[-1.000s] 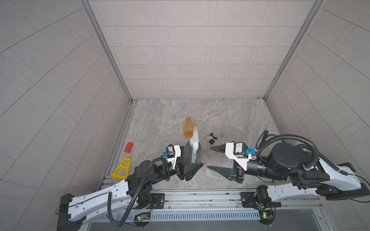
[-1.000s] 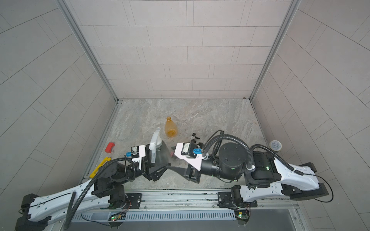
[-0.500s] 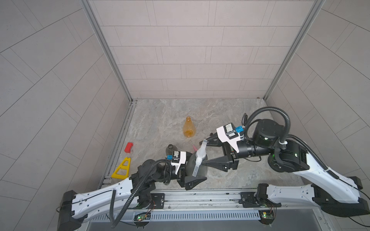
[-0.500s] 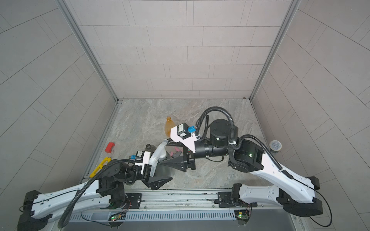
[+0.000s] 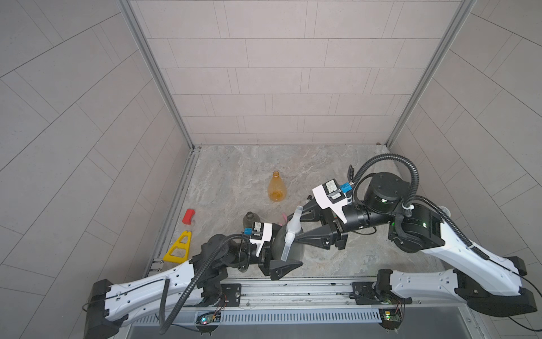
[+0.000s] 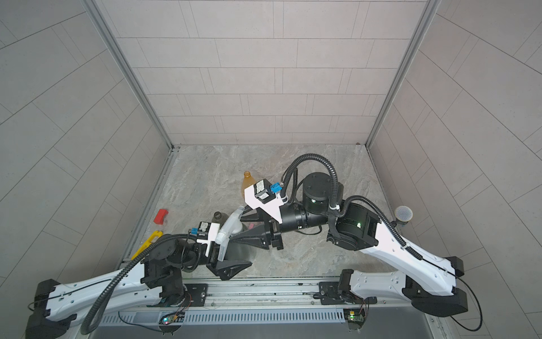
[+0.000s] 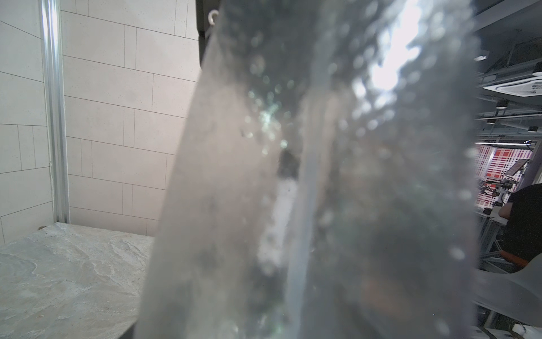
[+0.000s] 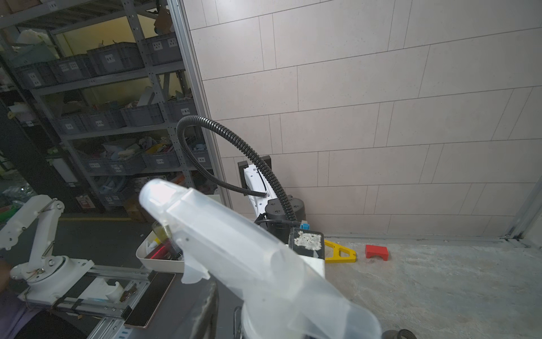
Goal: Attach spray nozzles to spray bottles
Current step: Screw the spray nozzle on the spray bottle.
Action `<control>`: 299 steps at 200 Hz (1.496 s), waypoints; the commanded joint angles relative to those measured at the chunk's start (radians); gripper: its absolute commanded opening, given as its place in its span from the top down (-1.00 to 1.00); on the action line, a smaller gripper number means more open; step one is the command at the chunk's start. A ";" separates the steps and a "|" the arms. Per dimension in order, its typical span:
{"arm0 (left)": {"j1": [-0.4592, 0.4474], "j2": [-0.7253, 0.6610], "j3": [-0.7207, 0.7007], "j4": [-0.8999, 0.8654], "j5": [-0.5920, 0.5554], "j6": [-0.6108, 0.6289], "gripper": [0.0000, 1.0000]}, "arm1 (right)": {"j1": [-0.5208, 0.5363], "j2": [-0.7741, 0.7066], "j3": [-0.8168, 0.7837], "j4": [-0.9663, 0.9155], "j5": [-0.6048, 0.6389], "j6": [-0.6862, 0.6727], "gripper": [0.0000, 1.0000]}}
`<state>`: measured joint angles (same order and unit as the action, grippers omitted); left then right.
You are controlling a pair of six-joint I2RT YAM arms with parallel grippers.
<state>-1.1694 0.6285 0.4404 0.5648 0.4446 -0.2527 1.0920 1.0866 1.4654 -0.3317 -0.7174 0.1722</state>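
Note:
My left gripper [image 5: 281, 255] is shut on a smoky grey spray bottle [image 5: 290, 254], lifted near the front rail; the same bottle fills the left wrist view [image 7: 322, 176], with a dip tube [image 7: 305, 220] inside. A white spray nozzle [image 5: 291, 232] sits on its neck, tilted. My right gripper [image 5: 297, 224] reaches in from the right and its jaws close on this white nozzle [image 8: 234, 243]. An orange bottle [image 5: 276, 187] stands farther back. A second grey bottle [image 5: 250, 218] stands behind my left wrist. A pink nozzle [image 5: 284, 217] lies beside it, mostly hidden.
A red block [image 5: 188, 216] and a yellow triangular piece [image 5: 179, 249] lie by the left wall. Both also show in the right wrist view, the red block [image 8: 377, 252] and the yellow piece [image 8: 340, 254]. The metal rail [image 5: 293, 289] runs along the front edge.
My right arm has swung from the front right up and over to the white nozzle, and its jaws have narrowed around it. My left gripper has drawn the bottle slightly toward the front.

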 commanded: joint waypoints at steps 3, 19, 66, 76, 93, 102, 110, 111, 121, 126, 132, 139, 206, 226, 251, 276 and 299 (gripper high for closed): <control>0.005 -0.009 0.017 0.041 -0.010 0.001 1.00 | 0.002 -0.009 -0.008 0.038 -0.014 0.003 0.13; 0.005 -0.009 0.015 0.042 -0.019 0.000 1.00 | 0.003 -0.010 -0.014 0.038 -0.006 0.005 0.20; 0.005 -0.021 0.017 0.043 -0.075 0.002 1.00 | 0.020 -0.024 -0.035 0.020 0.059 -0.021 0.44; 0.005 -0.024 0.020 0.041 -0.094 0.002 1.00 | 0.024 -0.030 -0.044 0.019 0.078 -0.024 0.48; 0.005 -0.027 0.029 0.026 -0.142 0.009 1.00 | 0.049 -0.036 -0.060 0.012 0.137 -0.031 0.52; 0.005 -0.030 0.032 0.017 -0.166 0.018 1.00 | 0.072 -0.039 -0.070 0.009 0.186 -0.038 0.52; 0.005 -0.033 0.039 0.001 -0.195 0.024 1.00 | 0.103 -0.039 -0.072 -0.009 0.240 -0.046 0.52; 0.005 -0.033 0.039 -0.002 -0.197 0.025 1.00 | 0.107 -0.038 -0.072 -0.011 0.248 -0.048 0.52; 0.005 -0.036 0.045 -0.020 -0.228 0.043 1.00 | 0.160 -0.039 -0.078 -0.032 0.345 -0.060 0.52; 0.005 -0.038 0.048 -0.031 -0.248 0.045 1.00 | 0.188 -0.039 -0.080 -0.042 0.398 -0.063 0.52; 0.005 -0.039 0.052 -0.041 -0.268 0.053 1.00 | 0.223 -0.039 -0.082 -0.049 0.460 -0.063 0.52; 0.005 -0.039 0.054 -0.048 -0.291 0.063 1.00 | 0.265 -0.038 -0.088 -0.050 0.545 -0.058 0.52; 0.005 -0.023 0.066 -0.040 -0.371 0.107 1.00 | 0.513 0.058 -0.133 0.053 1.098 0.166 0.39; 0.005 -0.032 0.060 -0.046 -0.351 0.101 1.00 | 0.551 0.065 -0.081 0.012 1.178 0.126 0.21; 0.005 -0.067 0.038 -0.048 -0.325 0.075 1.00 | 0.548 -0.035 -0.091 0.026 1.158 0.029 -0.05; 0.005 -0.095 0.027 -0.054 -0.296 0.066 1.00 | 0.541 -0.135 -0.086 -0.016 1.023 -0.059 -0.29; 0.005 -0.098 0.031 -0.059 -0.246 0.056 1.00 | 0.443 -0.168 -0.042 -0.115 0.840 -0.085 -0.40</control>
<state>-1.1702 0.5465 0.4469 0.4641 0.1719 -0.1612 1.6119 0.9646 1.3769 -0.3382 0.3275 0.1455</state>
